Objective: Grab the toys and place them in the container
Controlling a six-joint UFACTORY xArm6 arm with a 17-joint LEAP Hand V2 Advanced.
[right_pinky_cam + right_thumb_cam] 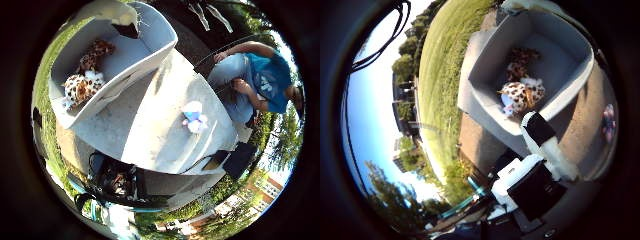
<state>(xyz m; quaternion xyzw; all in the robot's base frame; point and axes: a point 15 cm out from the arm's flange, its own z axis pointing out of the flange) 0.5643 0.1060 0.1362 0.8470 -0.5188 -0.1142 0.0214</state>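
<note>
Toys lay apart: a spotted giraffe [82, 82] in the grey container [150, 50], upper left, long axis diagonal, and a small white-blue toy [194, 117] on the desk [150, 135]. The hand [540, 155] held nothing, fingers straight.

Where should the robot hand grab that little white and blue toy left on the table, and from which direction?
Probably around its soft middle, coming straight down from above. The white and blue toy lies alone on the bare grey table, apart from the container, so nothing crowds its sides. It looks small and plush; its finer shape is too small to tell. The robot hand has a finger showing.
</note>
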